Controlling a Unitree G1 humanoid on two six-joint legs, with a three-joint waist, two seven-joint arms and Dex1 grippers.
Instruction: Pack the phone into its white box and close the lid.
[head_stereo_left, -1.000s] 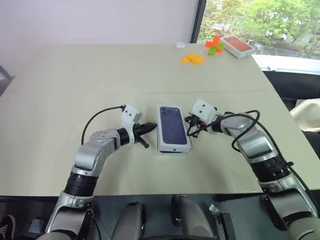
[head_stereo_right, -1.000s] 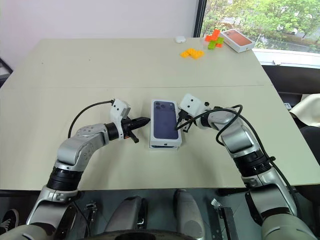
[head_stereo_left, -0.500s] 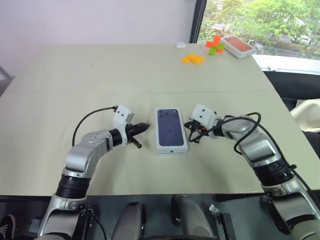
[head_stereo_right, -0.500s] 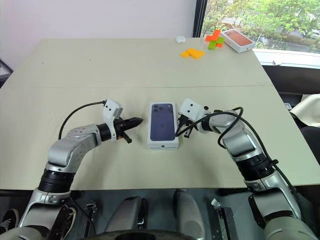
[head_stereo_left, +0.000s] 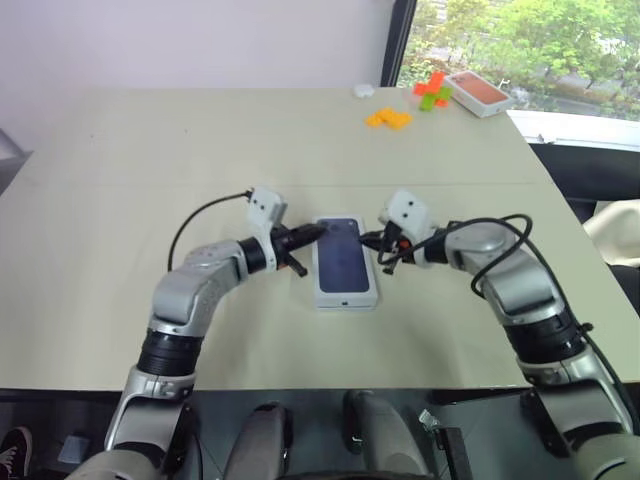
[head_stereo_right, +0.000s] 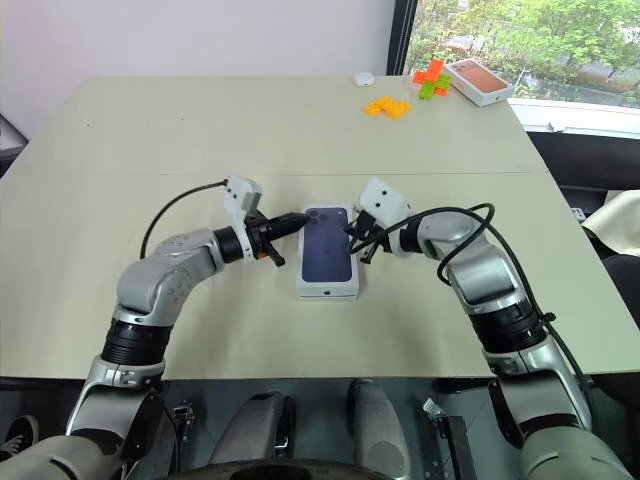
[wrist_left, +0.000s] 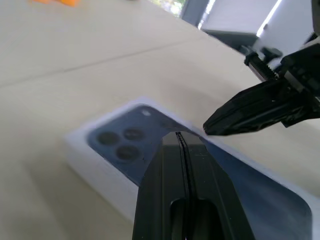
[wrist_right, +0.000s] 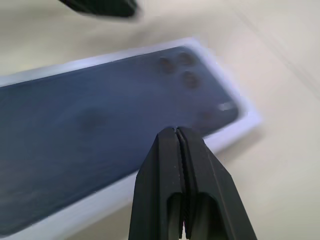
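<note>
The lid (head_stereo_left: 345, 264), printed with a dark blue phone back, lies shut on the white box (head_stereo_left: 347, 299) in the middle of the table. The phone itself is hidden. My left gripper (head_stereo_left: 318, 231) is shut, its tip over the lid's far left corner near the printed camera lenses. My right gripper (head_stereo_left: 366, 238) is shut too, its tip at the lid's far right edge. In the left wrist view my left gripper (wrist_left: 179, 137) points across the lid (wrist_left: 240, 185) toward the right gripper's black fingers (wrist_left: 260, 107). In the right wrist view the right gripper (wrist_right: 176, 132) hovers just over the lid (wrist_right: 75, 130).
At the far right corner of the table (head_stereo_left: 150, 170) stand an orange-topped box (head_stereo_left: 478, 92), red and green blocks (head_stereo_left: 431, 90), orange blocks (head_stereo_left: 386, 118) and a small white object (head_stereo_left: 362, 90). The table's right edge runs close to my right arm.
My left gripper has moved right, from beside the box to over the lid's far left corner. My right gripper has shifted to the lid's far right edge. Both stay shut.
</note>
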